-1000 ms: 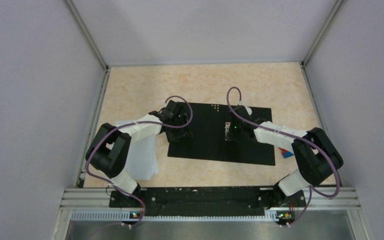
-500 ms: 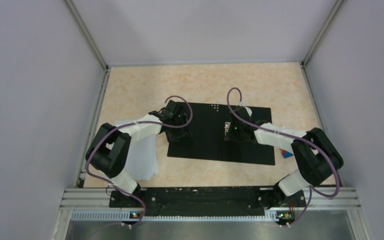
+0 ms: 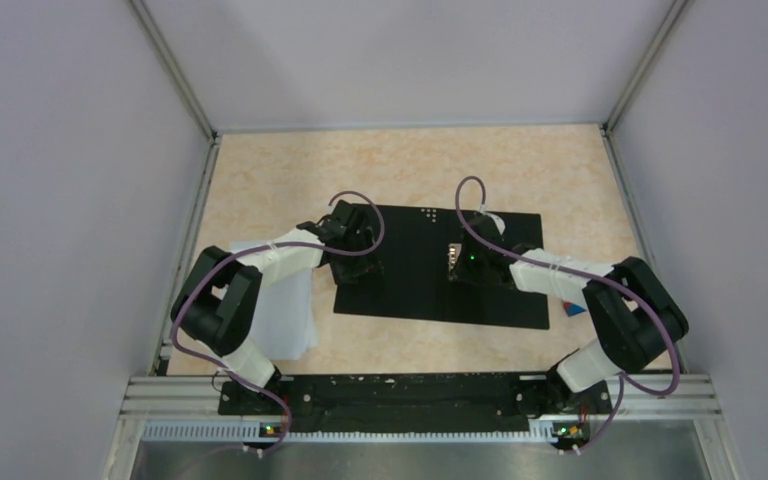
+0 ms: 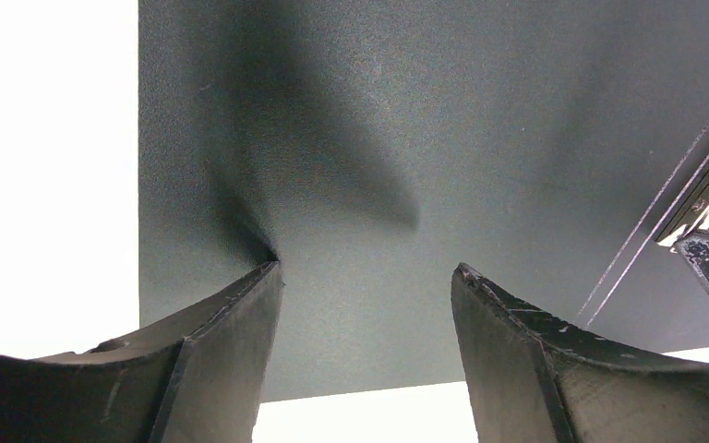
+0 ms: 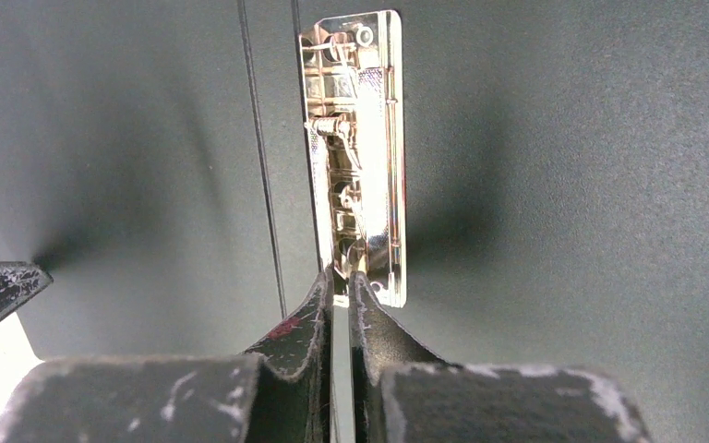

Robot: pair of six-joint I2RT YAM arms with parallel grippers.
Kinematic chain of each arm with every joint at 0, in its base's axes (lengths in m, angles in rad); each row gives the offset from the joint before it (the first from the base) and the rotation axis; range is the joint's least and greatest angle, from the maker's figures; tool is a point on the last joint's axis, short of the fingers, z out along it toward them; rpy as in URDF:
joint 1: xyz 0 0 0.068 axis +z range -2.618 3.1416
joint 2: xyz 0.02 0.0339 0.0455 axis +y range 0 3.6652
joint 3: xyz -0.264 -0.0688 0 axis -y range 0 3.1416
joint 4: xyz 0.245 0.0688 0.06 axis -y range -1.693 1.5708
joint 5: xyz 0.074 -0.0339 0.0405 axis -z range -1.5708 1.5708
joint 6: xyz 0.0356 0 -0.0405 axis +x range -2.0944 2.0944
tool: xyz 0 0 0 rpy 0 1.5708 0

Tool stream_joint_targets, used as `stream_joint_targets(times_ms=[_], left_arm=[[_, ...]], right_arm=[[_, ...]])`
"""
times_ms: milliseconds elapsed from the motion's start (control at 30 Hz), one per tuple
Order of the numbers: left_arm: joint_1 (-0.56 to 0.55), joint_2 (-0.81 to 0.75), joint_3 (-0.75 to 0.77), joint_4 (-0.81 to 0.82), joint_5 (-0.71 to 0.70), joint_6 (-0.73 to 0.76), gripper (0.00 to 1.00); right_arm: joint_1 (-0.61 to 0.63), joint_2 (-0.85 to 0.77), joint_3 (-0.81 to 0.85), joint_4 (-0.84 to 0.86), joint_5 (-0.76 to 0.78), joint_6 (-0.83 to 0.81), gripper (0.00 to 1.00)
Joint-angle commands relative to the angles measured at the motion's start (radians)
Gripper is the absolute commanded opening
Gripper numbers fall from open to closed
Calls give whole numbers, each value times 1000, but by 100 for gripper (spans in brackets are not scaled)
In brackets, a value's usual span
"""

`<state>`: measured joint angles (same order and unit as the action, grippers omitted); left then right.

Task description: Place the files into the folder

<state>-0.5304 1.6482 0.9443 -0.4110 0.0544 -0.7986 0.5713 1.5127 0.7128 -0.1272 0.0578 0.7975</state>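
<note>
Two sets of jaws low over the folder [image 3: 415,290], open flat on the counter [image 3: 400,165], black side up. Left gripper [image 4: 366,269]: jaws apart above the left cover. Right gripper [image 5: 340,274]: jaws pinched on the near end of the metal clip [image 5: 355,138]. Files [image 3: 290,320] flat just left of the folder: light, floppy, apt to fan; best pinched at an edge, whole stack together

the open folder [image 3: 415,275] is matte black, its spine clip [image 5: 355,157] shiny silver; the files [image 3: 295,320] plain white; the tabletop [image 3: 410,165] marbled peach-beige.
</note>
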Motion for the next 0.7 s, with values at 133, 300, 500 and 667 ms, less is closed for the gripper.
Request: stream_joint_targets(times_ms=[133, 300, 500, 667], left_arm=[[14, 67, -50, -103, -100, 31, 74], [14, 75, -45, -106, -106, 30, 74], [16, 77, -46, -114, -123, 33, 74], [16, 84, -47, -115, -127, 32, 74]], right_arm=[[18, 38, -14, -151, 157, -42, 0], [81, 92, 22, -199, 225, -25, 0], [94, 93, 51, -298, 346, -20, 0], [94, 104, 81, -368, 427, -31, 0]])
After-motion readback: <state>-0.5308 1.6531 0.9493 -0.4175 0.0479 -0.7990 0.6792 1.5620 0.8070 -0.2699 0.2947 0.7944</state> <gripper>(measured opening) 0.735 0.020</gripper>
